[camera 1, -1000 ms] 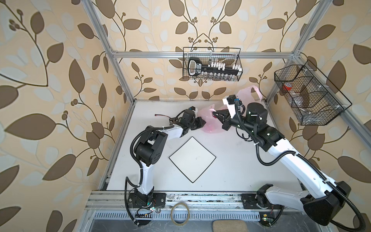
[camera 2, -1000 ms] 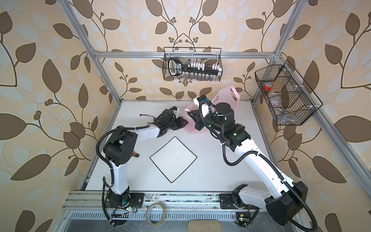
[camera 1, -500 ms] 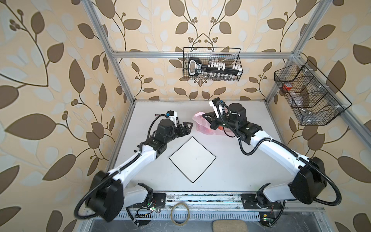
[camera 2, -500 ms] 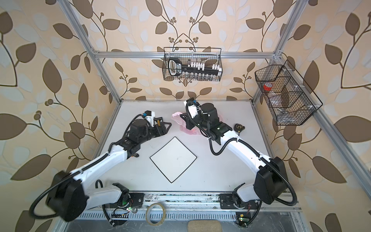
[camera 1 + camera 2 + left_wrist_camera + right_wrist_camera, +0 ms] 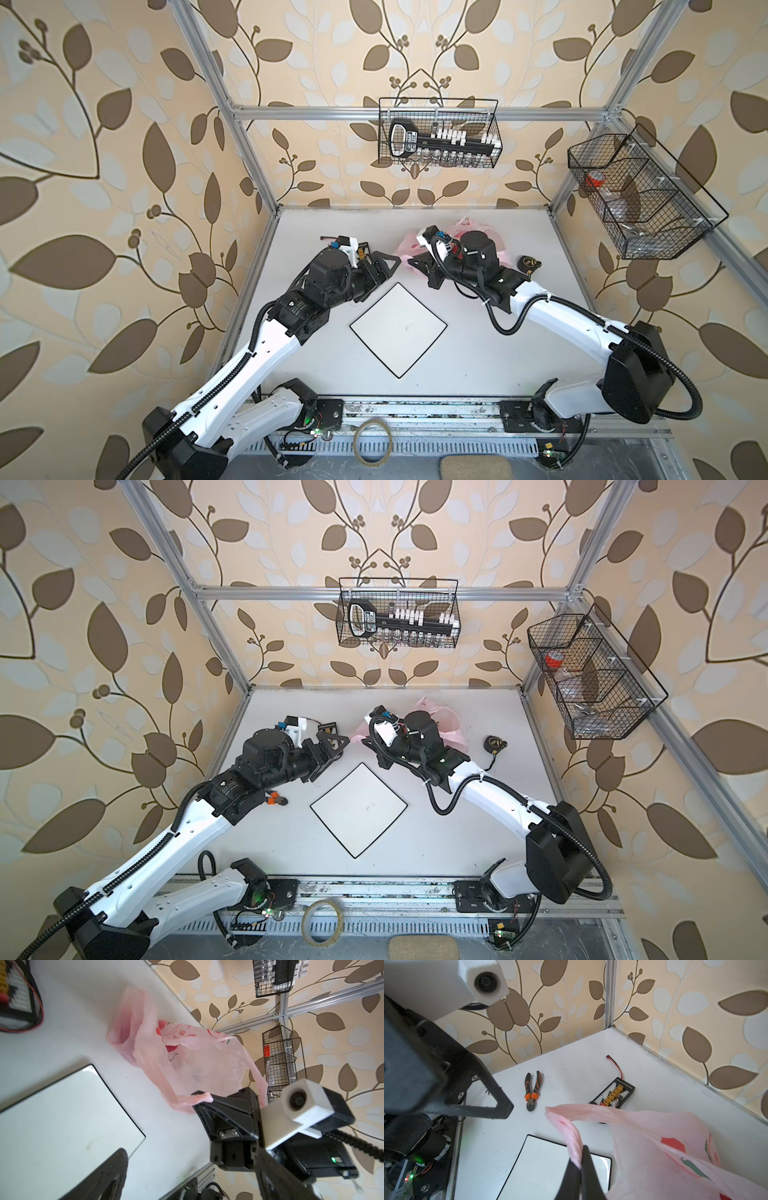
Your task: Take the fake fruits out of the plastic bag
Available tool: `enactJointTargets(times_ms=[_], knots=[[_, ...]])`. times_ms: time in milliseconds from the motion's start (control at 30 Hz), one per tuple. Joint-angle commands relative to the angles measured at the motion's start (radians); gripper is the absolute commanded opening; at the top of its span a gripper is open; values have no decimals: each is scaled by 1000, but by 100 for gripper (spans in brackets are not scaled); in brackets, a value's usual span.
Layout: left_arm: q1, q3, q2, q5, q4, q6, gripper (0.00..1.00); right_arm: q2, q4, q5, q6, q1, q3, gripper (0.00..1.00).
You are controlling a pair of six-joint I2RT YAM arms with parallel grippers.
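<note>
Right gripper (image 5: pixel 579 1160): pressed together on a twisted handle (image 5: pixel 572 1128) of the plastic bag (image 5: pixel 187 1059), lifting that loop off the table.
Left gripper (image 5: pixel 384 269): spread wide with nothing in it, just beside the bag's near edge and pointed at it.
Bag: at the back of the table, past the far corner of the white square plate (image 5: pixel 399 332). Its body slumps on the tabletop, partly hidden under the right wrist in both top views.
Fake fruits: I can't make one out for sure; the red patches showing through the film may only be the printed peaches. None lies on the plate, so I take them all to be inside the bag.
Step, as I read it: get the mouth open so a fruit can be reached.
How to do it well: hold the pinched handle high and steady. Bring the spread jaws to the opposite rim or the second handle and close on film only. Pull apart gently, because thin film slips and the whole bag drags.
Risk: a tug toward the wire cutters (image 5: pixel 532 1091) or the connector board (image 5: pixel 614 1095) could snag the bag.
</note>
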Motion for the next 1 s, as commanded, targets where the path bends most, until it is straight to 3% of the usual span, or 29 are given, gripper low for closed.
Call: enactJointTargets(times_ms=[0, 300, 400, 600, 967], knots=[[-11, 27, 1, -46, -61, -184, 92, -37, 62, -1, -55, 17, -39, 0], [-28, 61, 95, -19, 42, -311, 81, -98, 91, -44, -107, 54, -102, 0], [-39, 64, 130, 14, 46, -350, 72, -105, 79, -33, -119, 54, -99, 0], [-50, 1, 121, -23, 132, -413, 63, -110, 53, -57, -143, 55, -99, 0], [-49, 57, 210, 2, 142, -406, 28, -99, 25, -135, -164, 54, -85, 0]])
